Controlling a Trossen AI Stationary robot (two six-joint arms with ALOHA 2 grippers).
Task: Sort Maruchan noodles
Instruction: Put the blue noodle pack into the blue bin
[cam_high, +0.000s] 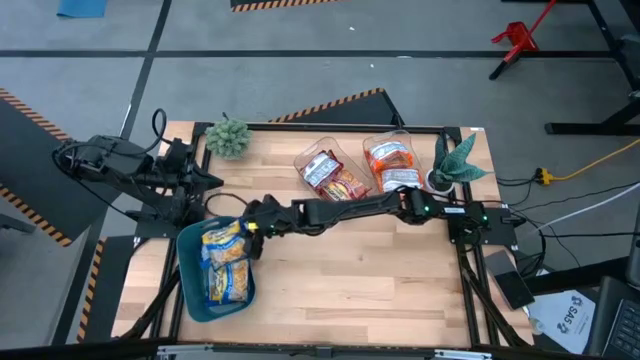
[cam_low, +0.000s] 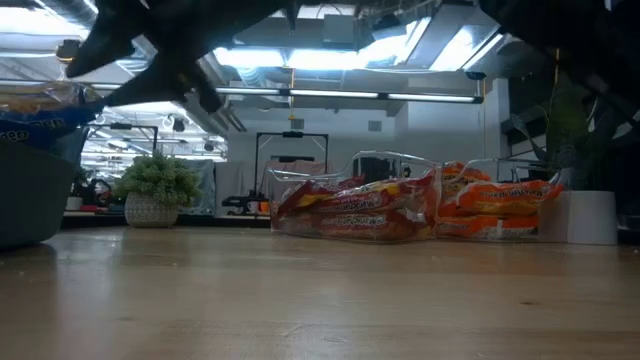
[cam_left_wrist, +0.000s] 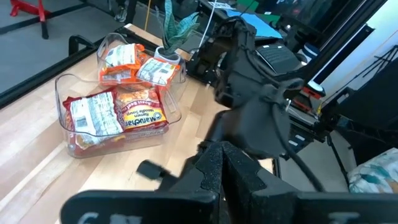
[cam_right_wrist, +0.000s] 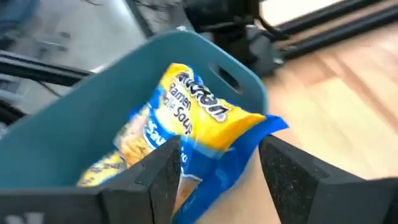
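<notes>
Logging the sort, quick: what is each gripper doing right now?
Left gripper: shut, empty.
Right gripper: closing on a yellow-and-blue plastic noodle packet over the teal bin.

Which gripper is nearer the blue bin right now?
Right. The right gripper reaches across the table to the blue bin, closing around a yellow-and-blue noodle packet at its rim. The left gripper sits shut, off behind the bin.

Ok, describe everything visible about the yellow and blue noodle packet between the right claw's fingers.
The yellow and blue noodle packet is a flat, glossy plastic ramen pack, yellow on top with dark lettering and a blue lower edge. It sits tilted at the rim of the teal bin, partly inside it, above other yellow and blue packets. The right claw straddles it with a finger on either side; whether they press on it cannot be told. In the high view it lies at the bin's upper end.
</notes>
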